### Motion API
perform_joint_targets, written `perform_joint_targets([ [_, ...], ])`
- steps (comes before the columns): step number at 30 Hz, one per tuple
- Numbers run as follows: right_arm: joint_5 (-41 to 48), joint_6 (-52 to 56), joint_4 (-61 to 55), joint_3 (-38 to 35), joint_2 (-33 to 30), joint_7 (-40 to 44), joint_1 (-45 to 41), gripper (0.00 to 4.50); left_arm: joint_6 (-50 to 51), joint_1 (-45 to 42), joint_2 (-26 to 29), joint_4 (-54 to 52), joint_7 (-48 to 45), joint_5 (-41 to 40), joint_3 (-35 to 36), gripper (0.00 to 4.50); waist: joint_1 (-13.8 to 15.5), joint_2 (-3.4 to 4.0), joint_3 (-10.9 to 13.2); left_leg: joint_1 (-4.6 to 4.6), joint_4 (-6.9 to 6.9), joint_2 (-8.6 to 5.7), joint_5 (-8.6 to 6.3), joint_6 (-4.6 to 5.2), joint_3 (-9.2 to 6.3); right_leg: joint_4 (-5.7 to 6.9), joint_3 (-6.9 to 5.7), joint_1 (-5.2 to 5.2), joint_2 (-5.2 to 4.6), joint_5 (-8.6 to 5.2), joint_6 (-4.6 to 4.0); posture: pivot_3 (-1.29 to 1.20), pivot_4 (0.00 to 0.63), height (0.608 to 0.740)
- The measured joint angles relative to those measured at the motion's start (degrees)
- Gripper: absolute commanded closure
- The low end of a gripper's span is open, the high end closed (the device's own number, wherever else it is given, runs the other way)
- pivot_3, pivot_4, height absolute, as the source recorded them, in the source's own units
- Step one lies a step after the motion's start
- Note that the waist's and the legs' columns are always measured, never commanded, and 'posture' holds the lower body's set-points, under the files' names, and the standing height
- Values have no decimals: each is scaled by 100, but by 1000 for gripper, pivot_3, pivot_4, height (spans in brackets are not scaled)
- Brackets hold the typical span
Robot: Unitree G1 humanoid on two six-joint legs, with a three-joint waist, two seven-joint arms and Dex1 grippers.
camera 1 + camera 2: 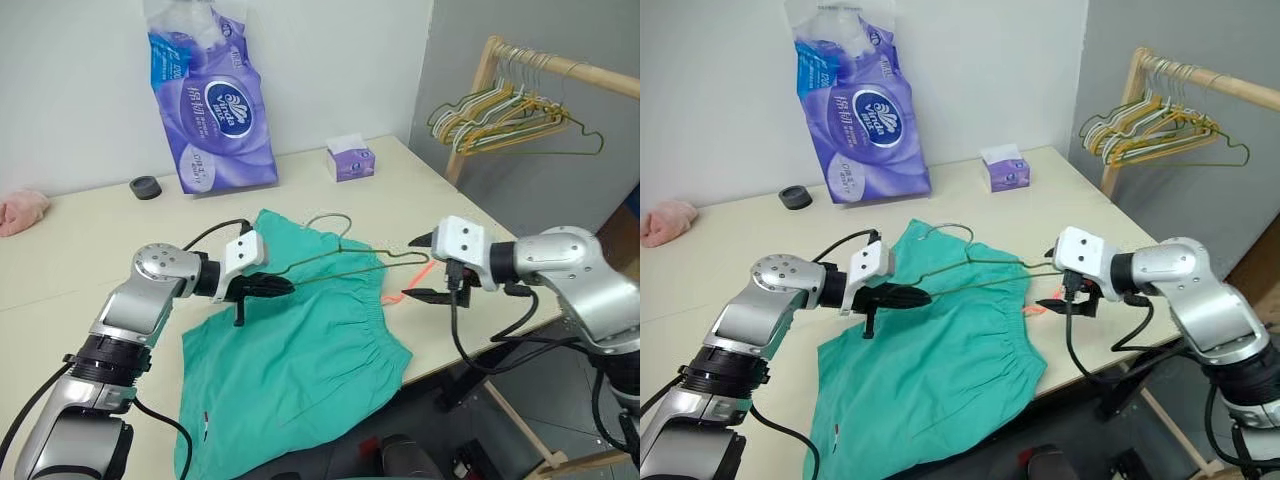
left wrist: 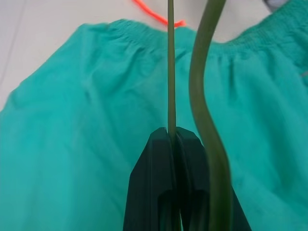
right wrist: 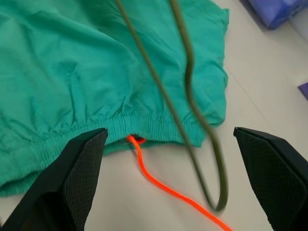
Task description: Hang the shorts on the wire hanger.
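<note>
Shorts (image 1: 290, 350) are lying flat on the counter (image 1: 80, 250), waistband toward the right edge, with the orange drawstring (image 3: 168, 187) trailing off the fabric. Left tool (image 1: 268, 286) is pinching the hanger (image 1: 345, 262) wire between its pressed-together fingers, holding it over the shorts. Right tool (image 1: 425, 268) is standing spread wide just beside the hanger's far end, gripping nothing.
</note>
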Motion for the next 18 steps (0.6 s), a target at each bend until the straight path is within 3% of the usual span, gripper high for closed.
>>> perform_joint_targets([
  [4,-276,-25,436,252,71,-63,-216,9,11,-1,14,-4,-25,15,-45,4500,10,0,0,0,2,-4,1,-2,0,-1,-1,1,-6,0,0,-221,0,740],
  [7,-372,18,698,517,66,165,-337,619,-4,0,15,-2,-34,49,-103,4500,6,0,0,-1,2,-3,1,-2,-1,-1,-2,0,-5,0,0,-212,0,740],
  [18,-391,142,723,746,32,737,-387,4455,-185,71,19,1,-47,140,-108,4500,7,0,0,-1,2,-3,1,-2,-3,-1,-3,0,-5,0,1,-208,0,740],
])
